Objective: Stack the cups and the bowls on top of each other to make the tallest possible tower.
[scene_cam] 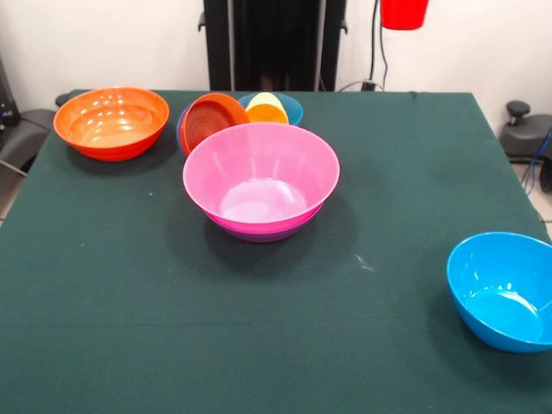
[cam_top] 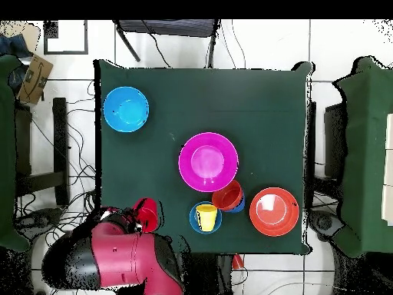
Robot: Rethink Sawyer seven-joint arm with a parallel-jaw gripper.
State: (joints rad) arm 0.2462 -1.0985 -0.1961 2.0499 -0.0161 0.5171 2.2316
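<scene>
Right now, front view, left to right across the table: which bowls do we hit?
large orange bowl → small orange bowl, tilted on its side → large pink bowl → bright blue bowl. I left out the cups and the small blue bowl behind the pink one: they overlap.

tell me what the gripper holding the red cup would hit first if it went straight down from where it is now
Probably bare table. In the overhead view the gripper with the red cup sits over the table's edge nearest the robot's base, apart from the small blue bowl holding the yellow cup. It is well above the table, so this is a guess.
</scene>
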